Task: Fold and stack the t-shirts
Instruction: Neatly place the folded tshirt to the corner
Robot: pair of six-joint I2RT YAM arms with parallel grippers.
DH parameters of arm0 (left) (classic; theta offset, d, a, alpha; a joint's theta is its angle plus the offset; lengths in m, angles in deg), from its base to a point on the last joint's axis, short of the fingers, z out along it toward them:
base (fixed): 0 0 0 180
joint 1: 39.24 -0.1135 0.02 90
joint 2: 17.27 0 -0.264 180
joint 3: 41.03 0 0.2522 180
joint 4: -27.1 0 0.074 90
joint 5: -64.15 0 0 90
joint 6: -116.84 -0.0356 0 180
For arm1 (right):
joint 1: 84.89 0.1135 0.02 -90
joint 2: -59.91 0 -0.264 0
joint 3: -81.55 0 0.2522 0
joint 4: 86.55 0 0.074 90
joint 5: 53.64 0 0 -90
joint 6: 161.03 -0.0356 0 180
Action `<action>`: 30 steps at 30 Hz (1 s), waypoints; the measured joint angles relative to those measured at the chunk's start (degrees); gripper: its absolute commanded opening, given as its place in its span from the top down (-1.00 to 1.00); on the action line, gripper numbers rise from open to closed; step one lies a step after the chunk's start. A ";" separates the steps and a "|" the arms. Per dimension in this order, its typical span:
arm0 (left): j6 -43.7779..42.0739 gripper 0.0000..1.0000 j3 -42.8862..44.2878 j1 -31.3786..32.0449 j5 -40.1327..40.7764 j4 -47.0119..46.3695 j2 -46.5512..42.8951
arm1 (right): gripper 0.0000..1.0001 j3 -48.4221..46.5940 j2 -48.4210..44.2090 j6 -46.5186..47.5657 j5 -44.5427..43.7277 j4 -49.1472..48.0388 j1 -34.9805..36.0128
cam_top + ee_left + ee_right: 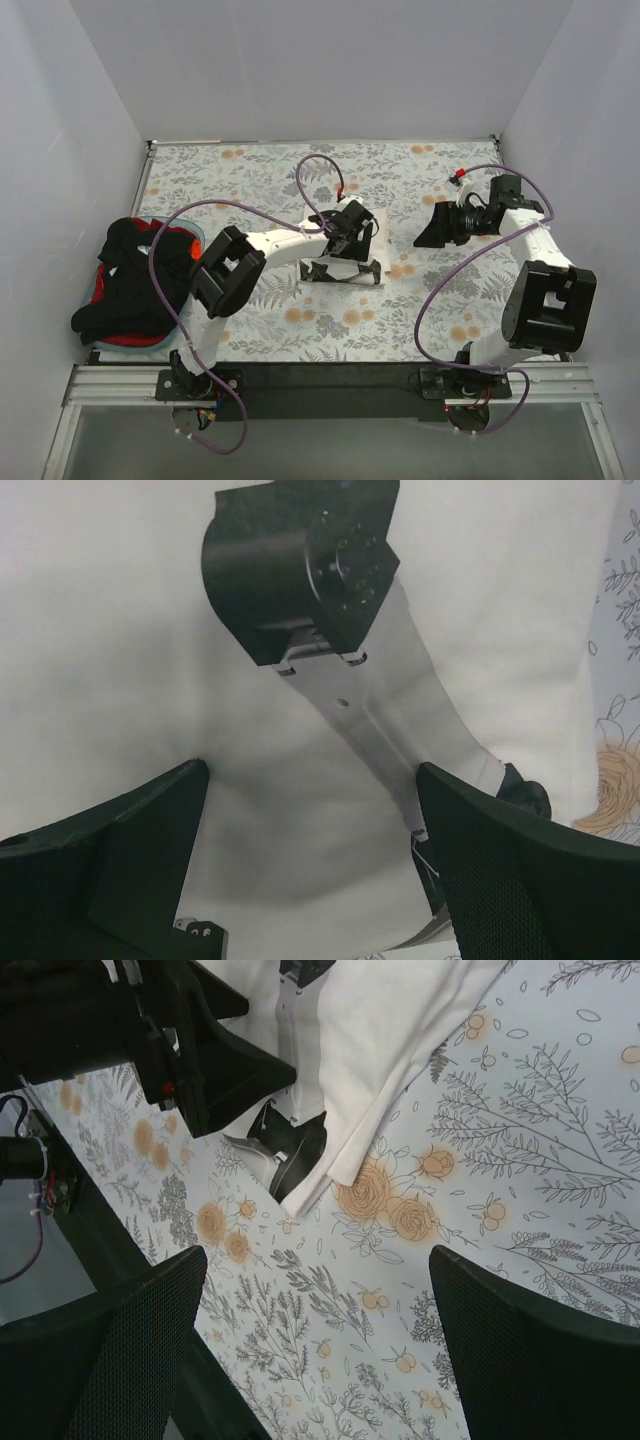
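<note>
A folded off-white t-shirt (374, 222) lies on the floral table cloth at mid-table. My left gripper (343, 268) is over its near edge, jaws wide open and holding nothing. In the left wrist view the white cloth (120, 660) fills the frame between my open fingers (100, 860). My right gripper (428, 232) hovers open and empty to the right of the shirt, over bare cloth. Its view shows the shirt's corner (390, 1030) ahead of the open gripper (315, 1340). A pile with a black t-shirt (130, 285) and a red one (135, 338) sits in a light-blue bin at the left.
The floral table cloth (440, 300) covers the table. White walls close the left, back and right sides. A black rail (330, 385) with the arm bases runs along the near edge. The left arm's link (370, 710) crosses above the shirt. Purple cables loop over both arms.
</note>
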 measured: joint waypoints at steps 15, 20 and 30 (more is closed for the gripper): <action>-9.40 -0.69 4.81 -19.82 1.90 2.16 3.58 | -0.97 1.36 0.37 2.54 -2.05 1.38 -1.07; -16.85 -0.69 10.88 -31.32 -0.50 3.45 7.41 | -0.97 1.36 1.95 2.64 -2.08 1.40 -1.36; -30.47 -0.71 31.76 -45.31 -7.96 11.08 19.47 | -0.97 1.22 1.97 2.97 -2.32 1.81 -2.34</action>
